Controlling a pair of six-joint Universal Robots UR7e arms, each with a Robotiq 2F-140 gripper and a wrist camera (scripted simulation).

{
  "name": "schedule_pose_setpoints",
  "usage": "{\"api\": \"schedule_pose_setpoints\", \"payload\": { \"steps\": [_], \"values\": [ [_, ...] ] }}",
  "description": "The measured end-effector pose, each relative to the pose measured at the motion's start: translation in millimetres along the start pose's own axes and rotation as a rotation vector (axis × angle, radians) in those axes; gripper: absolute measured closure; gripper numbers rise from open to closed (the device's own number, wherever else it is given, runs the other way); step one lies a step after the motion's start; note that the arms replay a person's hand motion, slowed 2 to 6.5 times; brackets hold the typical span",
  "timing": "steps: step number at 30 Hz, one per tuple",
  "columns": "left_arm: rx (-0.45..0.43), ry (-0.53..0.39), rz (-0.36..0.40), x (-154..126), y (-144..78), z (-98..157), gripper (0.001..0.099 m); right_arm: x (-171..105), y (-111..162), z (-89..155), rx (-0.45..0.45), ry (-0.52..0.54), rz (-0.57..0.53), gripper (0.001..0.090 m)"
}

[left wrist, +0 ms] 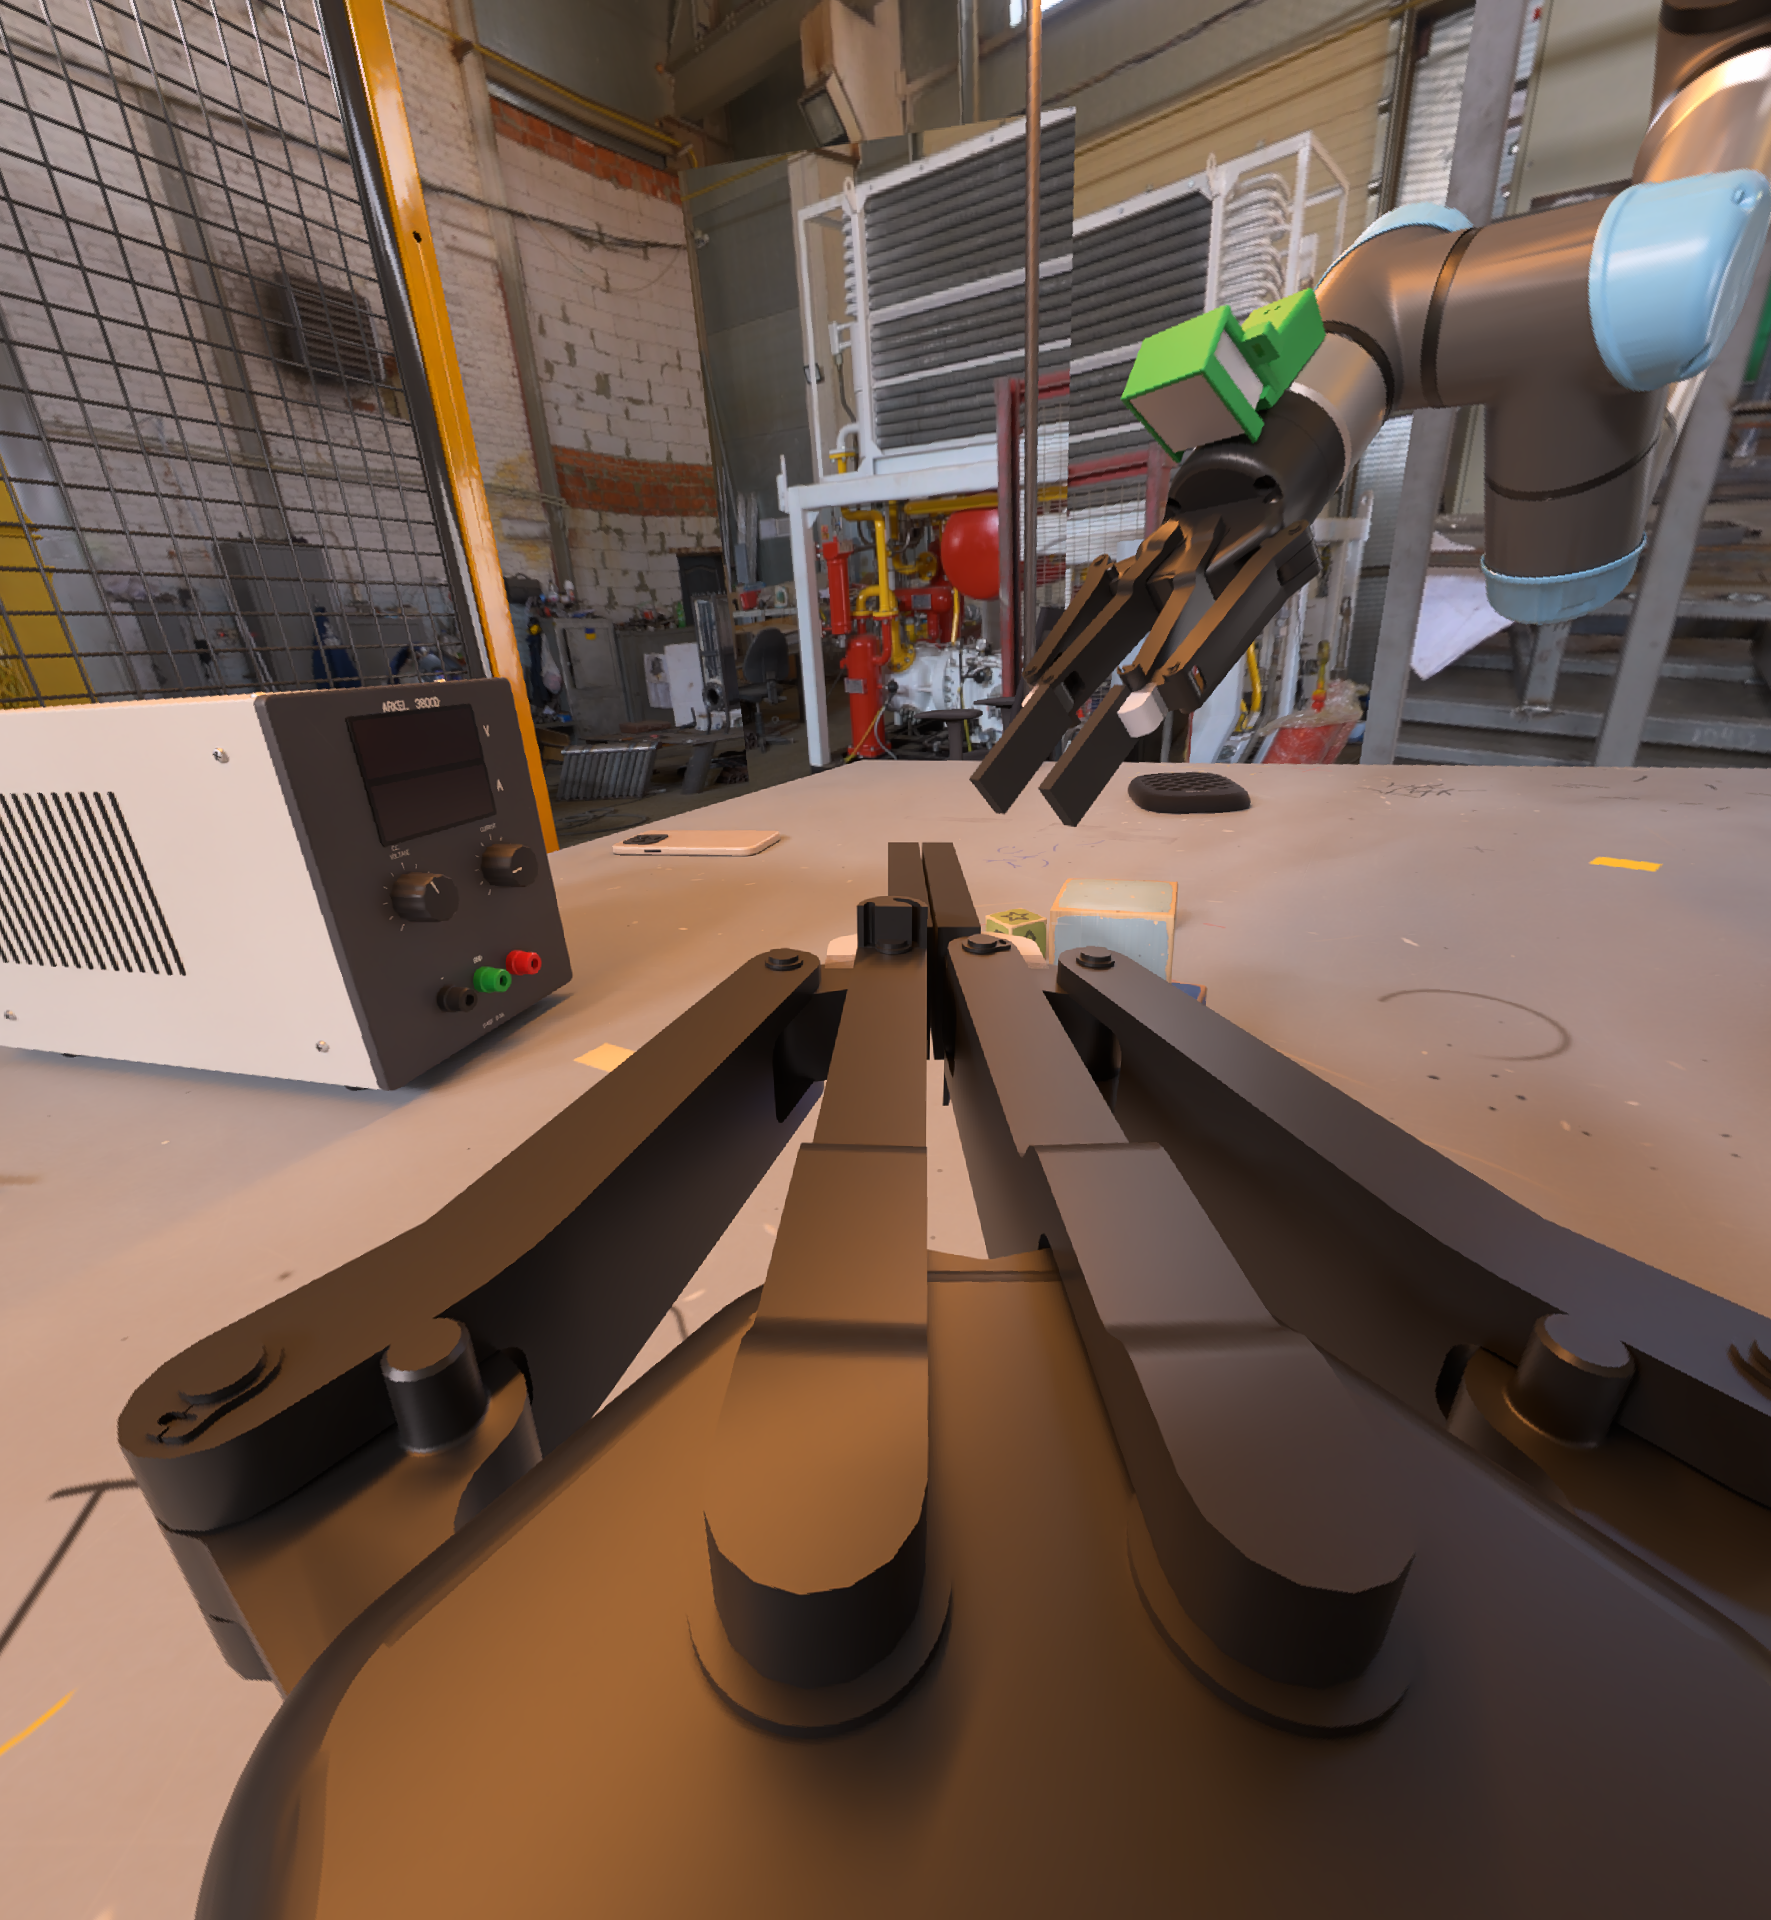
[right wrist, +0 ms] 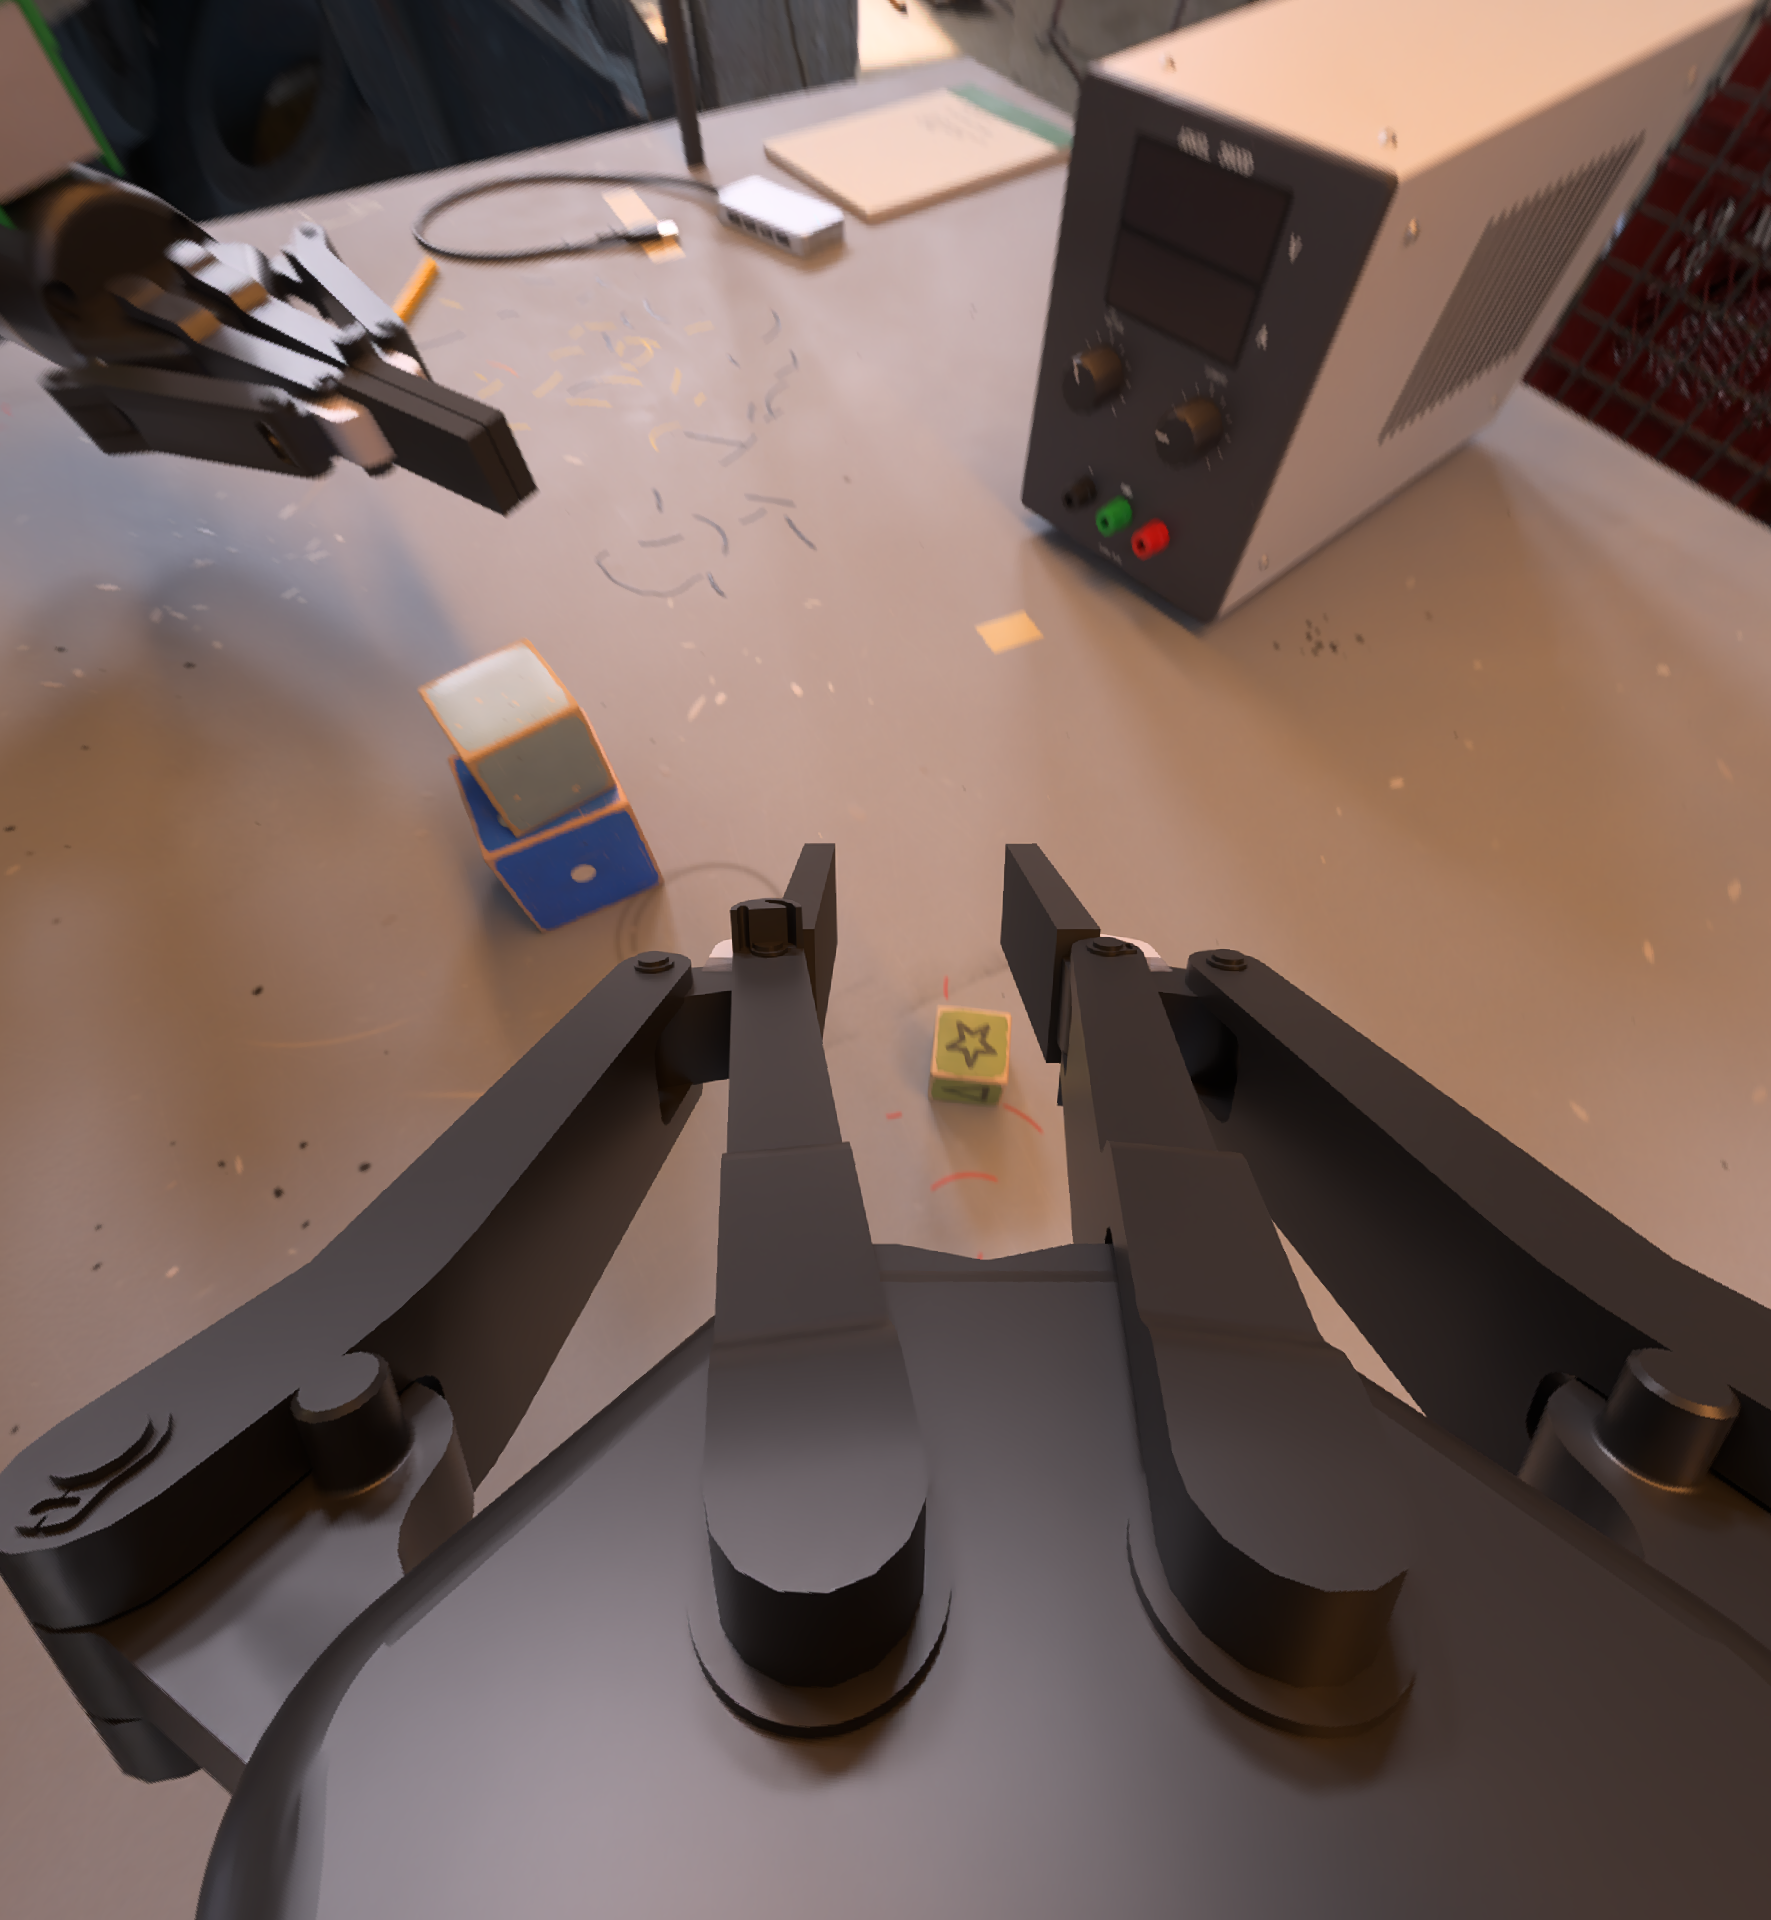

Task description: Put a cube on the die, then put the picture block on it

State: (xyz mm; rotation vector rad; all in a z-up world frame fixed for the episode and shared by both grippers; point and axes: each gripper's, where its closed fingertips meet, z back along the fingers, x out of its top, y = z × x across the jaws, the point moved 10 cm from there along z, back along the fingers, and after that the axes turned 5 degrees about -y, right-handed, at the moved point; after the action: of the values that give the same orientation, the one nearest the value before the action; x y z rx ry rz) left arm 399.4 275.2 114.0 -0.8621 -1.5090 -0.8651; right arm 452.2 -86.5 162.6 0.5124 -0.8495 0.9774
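A pale cube with orange edges [right wrist: 522, 732] sits on the blue die [right wrist: 574, 868], turned a little askew. It also shows in the left wrist view [left wrist: 1115, 920]. The small green picture block with a star [right wrist: 969, 1055] lies on the table, apart from the stack; it also shows in the left wrist view [left wrist: 1016, 923]. My right gripper [right wrist: 919, 904] is open and empty, above the picture block, which shows between its fingers, nearer the right one. My left gripper [left wrist: 925, 862] is shut and empty, hovering back from the stack; it also shows in the right wrist view [right wrist: 496, 468].
A white and grey power supply [right wrist: 1276, 312] stands on the table beside the blocks. A USB hub with cable [right wrist: 782, 213], a notepad [right wrist: 912, 145] and a pencil [right wrist: 413, 289] lie farther off. A phone [left wrist: 699, 842] and a black mesh pad [left wrist: 1187, 792] lie near the table edge.
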Motion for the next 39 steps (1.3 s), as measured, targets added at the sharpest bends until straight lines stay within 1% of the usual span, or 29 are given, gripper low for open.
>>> {"api": "schedule_pose_setpoints", "payload": {
  "steps": [3, 8, 14, 20, 27, 39],
  "values": [
    [-0.001, 0.000, 0.004, 0, 0, 0, 0.0992, -9, -5, 0, -0.024, 0.070, -0.026, 0.0474],
    [-0.001, -0.001, 0.010, 0, 1, 0, 0.0992, -19, -5, -4, -0.048, 0.172, -0.032, 0.0468],
    [-0.001, -0.004, 0.014, 0, 2, 0, 0.0992, -24, 2, -16, -0.071, 0.249, -0.027, 0.0467],
    [-0.001, -0.006, 0.017, 0, 2, 1, 0.0992, -29, 4, -28, -0.125, 0.313, -0.034, 0.0466],
    [0.000, -0.007, 0.013, 0, 2, 1, 0.0992, -32, 1, -37, -0.168, 0.343, -0.063, 0.0466],
    [-0.003, 0.001, 0.006, 0, 1, 0, 0.0992, -40, -5, -42, -0.161, 0.371, -0.093, 0.0466]
  ]
}}
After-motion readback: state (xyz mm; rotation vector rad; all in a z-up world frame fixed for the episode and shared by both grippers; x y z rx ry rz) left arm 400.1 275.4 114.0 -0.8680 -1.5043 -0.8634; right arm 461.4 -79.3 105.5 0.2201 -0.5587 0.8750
